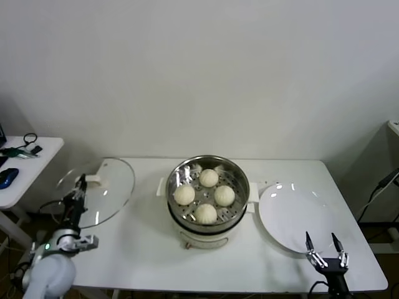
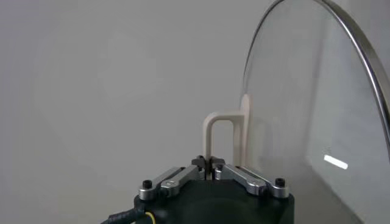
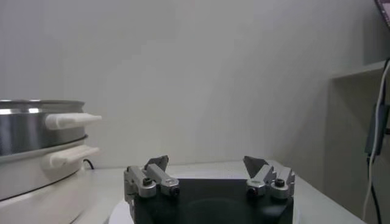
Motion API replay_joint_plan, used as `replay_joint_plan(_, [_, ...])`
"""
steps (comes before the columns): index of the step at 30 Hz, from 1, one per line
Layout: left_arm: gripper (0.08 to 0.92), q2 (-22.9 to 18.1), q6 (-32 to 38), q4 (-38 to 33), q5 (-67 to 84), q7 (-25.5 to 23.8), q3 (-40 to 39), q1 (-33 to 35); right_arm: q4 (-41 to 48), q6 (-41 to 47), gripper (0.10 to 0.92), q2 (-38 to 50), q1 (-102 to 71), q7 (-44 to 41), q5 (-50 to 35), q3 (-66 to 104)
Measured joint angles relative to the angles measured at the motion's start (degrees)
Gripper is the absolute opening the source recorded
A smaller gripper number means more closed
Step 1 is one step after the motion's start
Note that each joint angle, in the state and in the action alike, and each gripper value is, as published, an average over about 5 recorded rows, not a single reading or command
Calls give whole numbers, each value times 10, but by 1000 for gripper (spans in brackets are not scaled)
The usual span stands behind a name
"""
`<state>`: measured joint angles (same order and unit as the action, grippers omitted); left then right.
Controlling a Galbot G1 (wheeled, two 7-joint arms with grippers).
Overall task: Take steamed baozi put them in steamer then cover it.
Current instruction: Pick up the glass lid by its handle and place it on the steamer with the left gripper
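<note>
The left tool [image 2: 211, 165] is pinched tight on the cream-white handle [image 2: 223, 135] of the round clear glass cover with its metal rim [image 1: 103, 191], held tilted above the left end of the white counter [image 1: 143, 255]. The right tool [image 1: 325, 250] waits spread wide and empty near the counter's front right edge, beside the flat white plate [image 1: 293, 215]. Four cream-white steamed baozi [image 1: 207, 195] sit in the shiny steel steamer [image 1: 240, 176]. The thin grip could let the cover swing or slip. Open counter lies between cover and steamer, so the path looks free
</note>
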<state>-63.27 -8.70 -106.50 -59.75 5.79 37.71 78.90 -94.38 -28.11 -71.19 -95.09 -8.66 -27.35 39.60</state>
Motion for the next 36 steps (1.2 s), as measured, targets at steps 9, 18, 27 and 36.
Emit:
replay_joint_plan(9, [136, 2, -122, -106, -56, -73, -124, -38, 4, 9, 823, -7, 9, 10, 18, -5])
replay_joint_plan(18, [136, -72, -216, -131, -188, -148, -293, -91, 10, 11, 823, -18, 20, 17, 29, -10])
replay_joint_plan(27, [136, -156, -277, -102, -266, -197, -403, -139, 19, 5, 823, -14, 22, 20, 25, -12])
replay_joint_plan(36, [136, -222, -307, -49, -297, -203, -451, -172, 20, 3, 823, -10, 23, 19, 18, -15])
